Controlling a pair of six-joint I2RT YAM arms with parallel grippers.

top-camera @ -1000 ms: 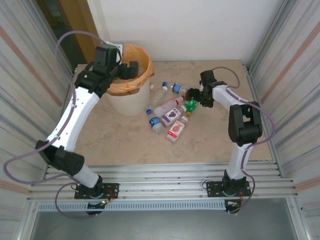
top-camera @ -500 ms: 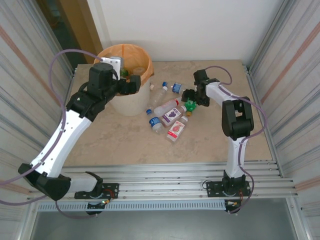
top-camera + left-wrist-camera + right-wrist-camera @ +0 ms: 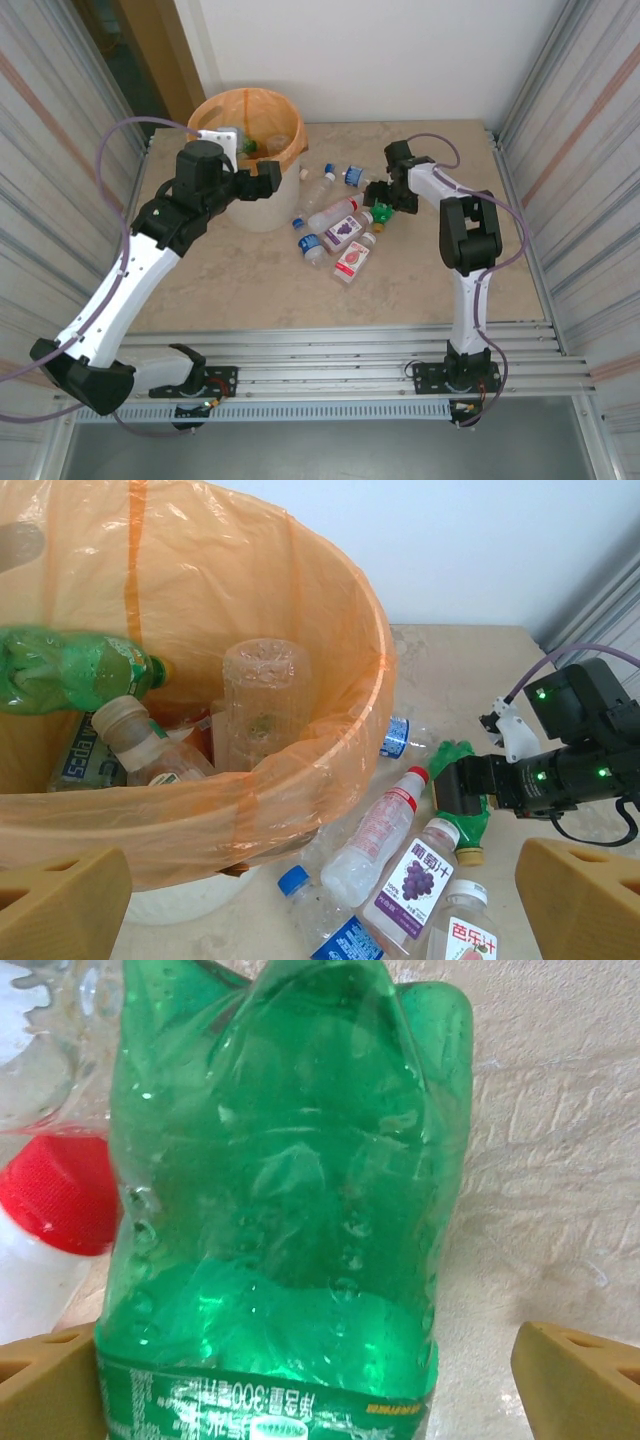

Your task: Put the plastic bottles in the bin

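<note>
Left gripper (image 3: 263, 180) by bin (image 3: 213, 108) rim, jaws wide apart. Right gripper (image 3: 384, 196) right of bin, jaws apart astride green bottle (image 3: 290, 1190). Loose bottles (image 3: 338, 228) on worktop (image 3: 250, 280) between it and bin; more inside bin.

Your left arm (image 3: 140, 265) and right arm (image 3: 468, 300) are white with black joints. Purple cables (image 3: 545, 662) loop off them. Your fingers (image 3: 585, 890) are tan.

A beige marble-patterned tabletop (image 3: 420, 290) is spreading across the centre. A plain white wall (image 3: 400, 50) is standing at twelve o'clock.
</note>
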